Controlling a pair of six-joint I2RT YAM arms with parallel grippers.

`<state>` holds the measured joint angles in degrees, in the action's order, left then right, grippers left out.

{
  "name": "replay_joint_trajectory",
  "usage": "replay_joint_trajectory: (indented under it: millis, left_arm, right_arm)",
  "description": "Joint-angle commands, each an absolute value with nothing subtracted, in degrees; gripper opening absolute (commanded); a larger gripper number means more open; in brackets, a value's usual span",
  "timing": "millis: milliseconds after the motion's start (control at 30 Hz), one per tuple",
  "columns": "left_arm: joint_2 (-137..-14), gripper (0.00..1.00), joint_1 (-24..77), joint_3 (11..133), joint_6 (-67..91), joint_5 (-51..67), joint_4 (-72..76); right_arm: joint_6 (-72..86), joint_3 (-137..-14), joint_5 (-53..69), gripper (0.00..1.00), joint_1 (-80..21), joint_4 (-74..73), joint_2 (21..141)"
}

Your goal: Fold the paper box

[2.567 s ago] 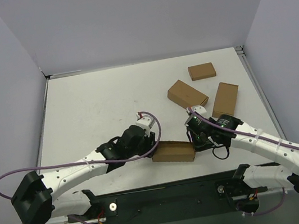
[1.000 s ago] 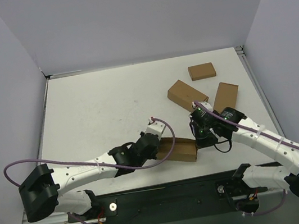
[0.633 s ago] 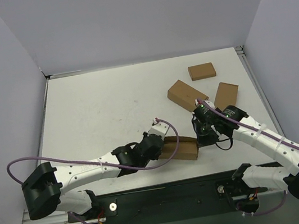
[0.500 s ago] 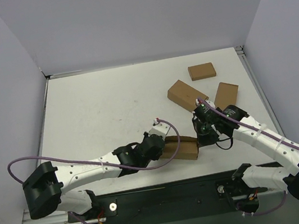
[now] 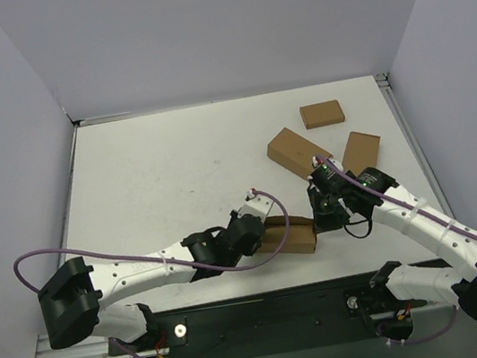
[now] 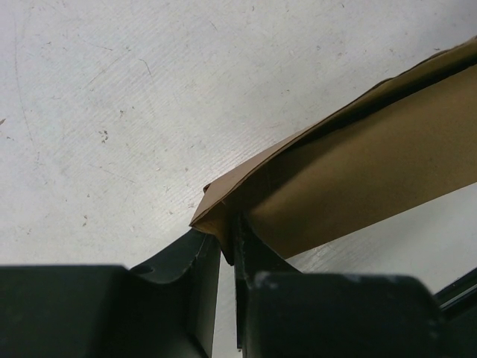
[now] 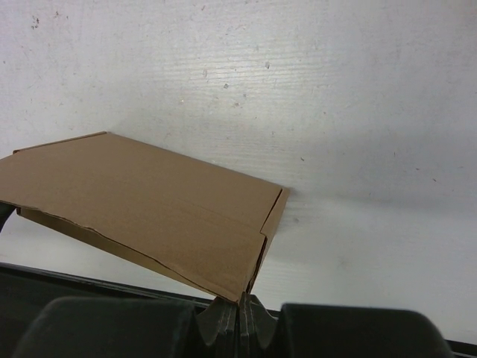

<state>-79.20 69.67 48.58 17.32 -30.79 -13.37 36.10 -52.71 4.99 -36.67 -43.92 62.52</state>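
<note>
Because the paper box [image 5: 289,238] is thin brown card, I judge it light, stiff across its panels but quick to buckle or tear at a crease. So I take it by the corners and edges, never by the middle of a panel, and with a gentle nip, since smooth card can slide out of hard fingers.

It sits at the near middle of the table [image 5: 156,174], just ahead of my bases and between my two wrists. With its walls raised, its long axis runs roughly 9 to 3 o'clock in the overhead view, the right end tipped a shade toward 4.

My left gripper [image 5: 263,233] is at the 9 o'clock end. In the left wrist view its fingers [image 6: 201,283] are pressed together on a corner of the card, pinching it. Pale table shows under the brown edge there, so I judge that end raised a little.

My right gripper [image 5: 317,226] takes the 3 o'clock end. Its fingers [image 7: 220,319] are squeezed on the near corner, the broad top panel sloping away from them toward 11 o'clock. The short end flap beside that corner looks not quite flush, though I cannot tell whether it is tucked.

Farther off, from 12 to 2 o'clock, lie three small brown boxes [image 5: 299,152], clear of my grip.
</note>
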Motion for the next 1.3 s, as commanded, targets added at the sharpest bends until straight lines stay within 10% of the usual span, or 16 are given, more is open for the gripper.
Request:
replay_joint_trajectory:
  millis: [0, 900, 1267]
  left_arm:
    - [-81.39, 0.0, 70.58, 50.62, 16.17, -27.33, -19.33]
    - [-77.88, 0.01, 67.15, 50.89, 16.79, -20.13, -14.68]
    - [-68.03, 0.56, 59.77, 50.01, 14.76, -9.68, -13.97]
  right_arm:
    - [35.51, -52.03, 5.45, 0.0, -37.44, -41.13, 61.35]
    - [50.62, -43.06, -14.68, 0.0, -53.44, -43.42, 63.11]
    - [51.59, -44.82, -16.79, 0.0, -53.88, -43.59, 65.48]
